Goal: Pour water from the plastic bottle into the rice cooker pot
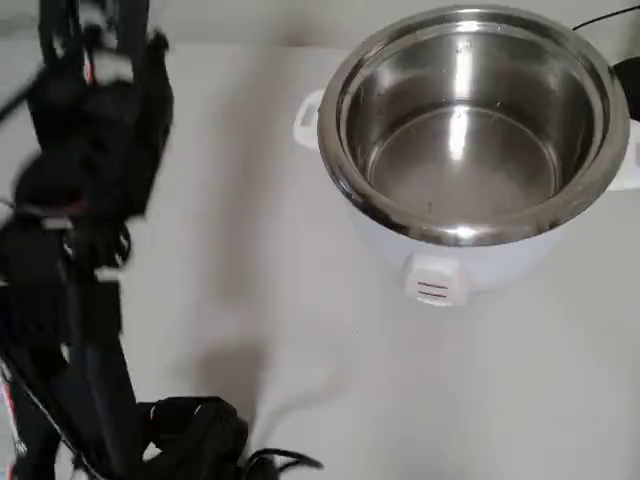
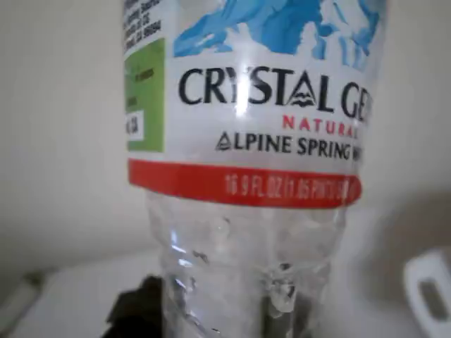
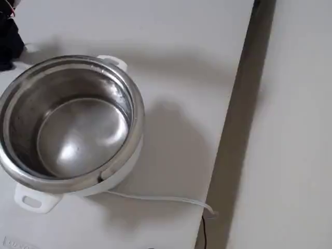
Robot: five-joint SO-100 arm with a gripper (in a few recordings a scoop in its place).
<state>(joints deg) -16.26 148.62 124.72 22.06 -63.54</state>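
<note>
The bottle (image 2: 246,169) stands upright, close in front of the wrist camera; whether the gripper is clamped on it I cannot tell. The pot (image 1: 470,120) sits well off to the arm's (image 1: 85,200) side, apparently dry, so carrying and pouring seem still ahead.

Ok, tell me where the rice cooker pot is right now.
The rice cooker pot stands at the upper right of the overhead view, on the white table, well to the right of the black arm.
</note>
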